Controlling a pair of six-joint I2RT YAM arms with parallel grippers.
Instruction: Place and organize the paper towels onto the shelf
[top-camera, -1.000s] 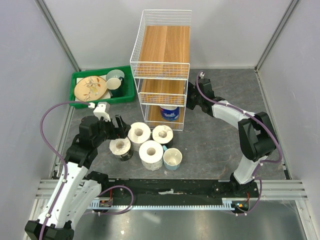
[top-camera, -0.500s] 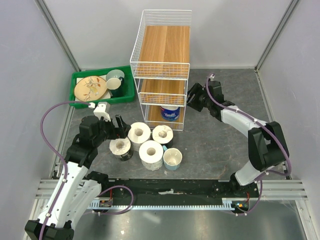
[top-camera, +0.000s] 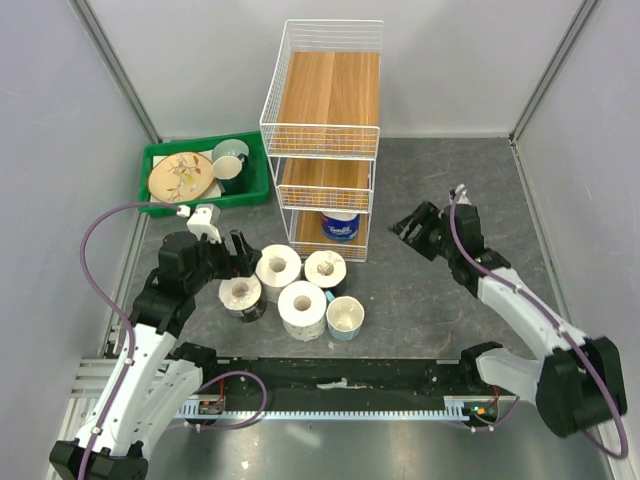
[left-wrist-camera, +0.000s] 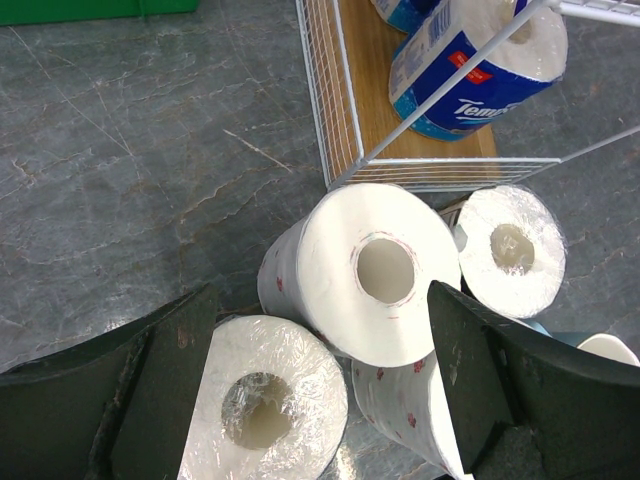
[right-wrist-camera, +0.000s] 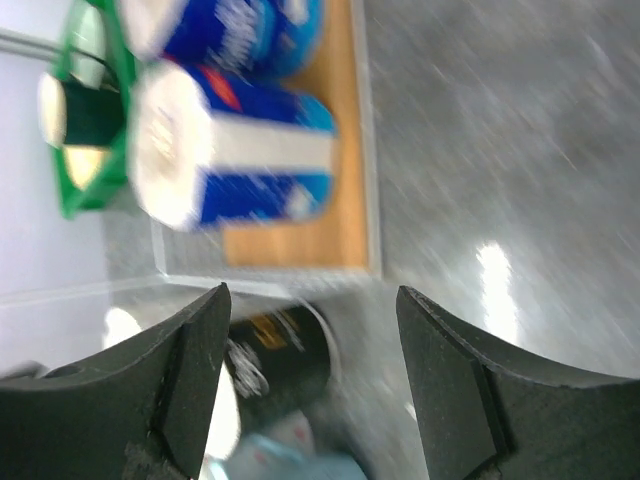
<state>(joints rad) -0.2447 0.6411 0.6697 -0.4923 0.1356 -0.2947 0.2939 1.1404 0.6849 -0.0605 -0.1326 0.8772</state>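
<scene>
Top external view: records the shelf at the far middle of the table, with a blue-wrapped roll on its lowest board. Counts, clustered just in front of the shelf, a plain roll, a film-wrapped roll, a patterned roll and a dark-wrapped roll, all standing on end. Places the left pincer immediately left of the plain roll. Places the right pincer to the right of the shelf, well apart from the cluster. Judges the left arm much the nearer for the coming pick.

Left wrist view: finds the left pincer spread wide and holding nothing, its fingers flanking the plain roll. Notes that roll's long axis upright, hollow core facing up, shelf directly beyond it. Cannot tell whether the far finger touches the roll's edge. Describes the roll as white, clean and unwrapped, with faint red marks at the core and side.

Right wrist view: suffers from blur. Shows the right pincer parted and empty, aimed at the lowest board. Makes out a second blue-wrapped roll beside the first there, both white-ended with blue printed wrap.
</scene>
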